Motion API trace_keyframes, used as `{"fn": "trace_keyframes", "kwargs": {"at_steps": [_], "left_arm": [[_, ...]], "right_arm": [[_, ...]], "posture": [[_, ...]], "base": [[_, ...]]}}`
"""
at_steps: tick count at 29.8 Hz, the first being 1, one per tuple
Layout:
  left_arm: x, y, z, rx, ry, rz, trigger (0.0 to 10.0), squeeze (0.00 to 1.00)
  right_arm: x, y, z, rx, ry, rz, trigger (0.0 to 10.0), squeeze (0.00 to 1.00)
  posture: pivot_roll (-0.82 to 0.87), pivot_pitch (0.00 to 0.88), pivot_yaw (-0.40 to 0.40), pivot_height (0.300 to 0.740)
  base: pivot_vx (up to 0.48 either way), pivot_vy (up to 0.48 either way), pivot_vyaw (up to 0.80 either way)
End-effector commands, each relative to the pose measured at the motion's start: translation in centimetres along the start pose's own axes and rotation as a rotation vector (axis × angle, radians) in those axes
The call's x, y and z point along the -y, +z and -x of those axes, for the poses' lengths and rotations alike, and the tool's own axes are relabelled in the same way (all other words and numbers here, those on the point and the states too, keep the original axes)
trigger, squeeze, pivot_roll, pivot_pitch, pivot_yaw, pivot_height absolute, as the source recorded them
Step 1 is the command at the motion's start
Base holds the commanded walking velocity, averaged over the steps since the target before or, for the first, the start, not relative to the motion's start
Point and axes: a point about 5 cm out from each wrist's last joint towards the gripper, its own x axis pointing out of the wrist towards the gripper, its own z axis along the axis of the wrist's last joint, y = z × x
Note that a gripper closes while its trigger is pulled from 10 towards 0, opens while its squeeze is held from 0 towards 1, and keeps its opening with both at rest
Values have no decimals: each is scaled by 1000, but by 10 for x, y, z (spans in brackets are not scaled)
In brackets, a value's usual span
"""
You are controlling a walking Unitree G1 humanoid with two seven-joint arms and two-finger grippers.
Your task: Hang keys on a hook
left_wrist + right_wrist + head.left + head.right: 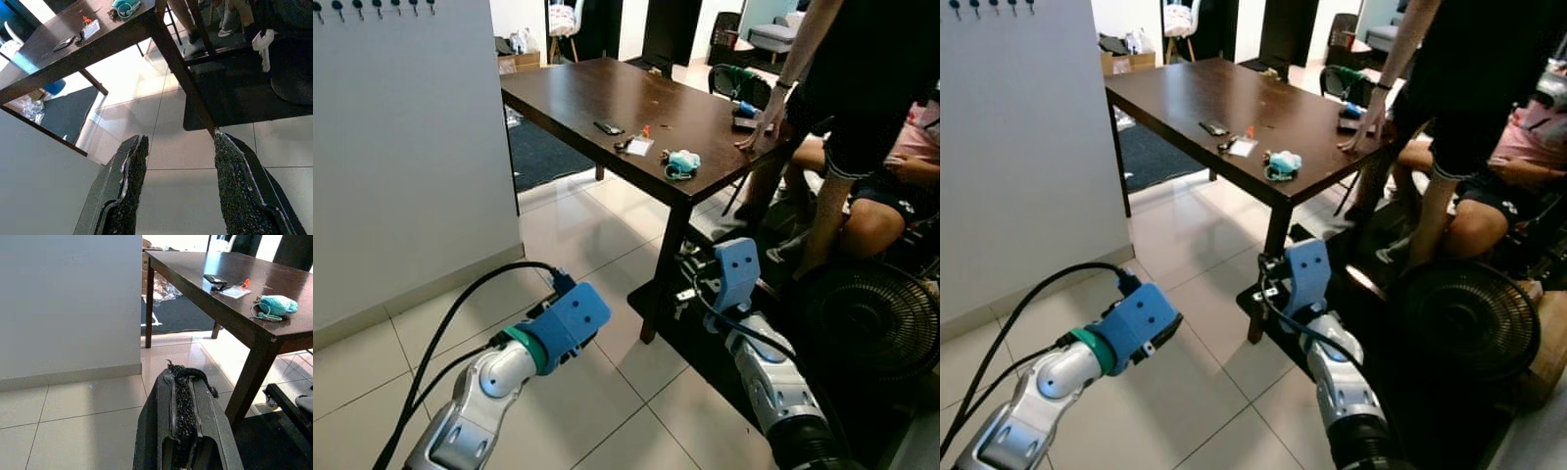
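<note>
A row of dark hooks [374,8] runs along the top of the white wall panel [401,147] at the left. On the brown table [578,93] lie a teal pouch with a ring [682,162], a small bunch of keys [625,144] beside a white card [640,146], and a black fob [608,127]. My left gripper [179,139] is open and empty, high over the floor tiles and pointing toward the table leg [181,73]. My right gripper [183,374] is shut on a black loop with a key hanging from it, high in front of the table corner, the teal pouch [276,306] below and ahead of it.
A person stands at the table's far right with a hand [756,132] on it, and another person [891,186] sits behind. A black floor fan [867,328] and a dark mat [705,343] lie at the right. Pale tiled floor [578,225] spreads between wall and table.
</note>
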Motion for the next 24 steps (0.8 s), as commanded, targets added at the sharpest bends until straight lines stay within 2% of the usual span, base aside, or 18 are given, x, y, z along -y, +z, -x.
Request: {"fn": "trace_keyframes", "kwargs": {"at_steps": [1,8,10,11,12,13,14,15,16,18,22,24], "left_arm": [[-1,1,0,-2,2,-5,10000,0],[-4,1,-1,-1,17,-5,10000,0],[-8,3,-1,3,46,21,10000,0],[-14,5,-2,5,94,75,10000,0],[-14,5,-2,5,94,75,10000,0],[-21,7,-2,7,143,128,10000,0],[-21,7,-2,7,143,128,10000,0],[-31,11,-1,14,207,180,10000,0],[-31,11,-1,14,207,180,10000,0],[-46,21,-1,39,312,212,10000,0],[-55,35,0,83,361,230,10000,0],[-61,50,-1,138,402,251,10000,0]], "right_arm": [[1,-3,0,-22,3,0,10000,0],[1,-1,-2,-8,-2,-9,10000,0],[1,1,-2,2,-4,-13,10000,0],[1,4,-2,20,-7,-20,10000,0],[1,4,-2,20,-7,-20,10000,0],[1,7,-3,39,-12,-27,10000,0],[1,7,-3,39,-12,-27,10000,0],[1,12,-4,65,-22,-29,10000,0],[1,12,-4,65,-22,-29,10000,0],[-1,23,-10,112,-35,-33,10000,0],[-5,34,-15,152,-31,-39,10000,0],[-7,43,-17,189,-35,-49,10000,0]], "posture": [[62,4,1,740],[60,3,12,740],[64,7,11,740],[72,10,10,740],[72,10,10,740],[73,11,11,740],[73,11,11,740],[76,17,11,740],[76,17,11,740],[84,17,13,740],[88,21,16,740],[97,29,21,740]], "base": [[0,0,0],[0,0,0],[0,0,0],[0,0,0],[0,0,0],[0,0,0],[0,0,0],[0,0,0],[0,0,0],[0,0,0],[0,0,0],[0,0,0]]}}
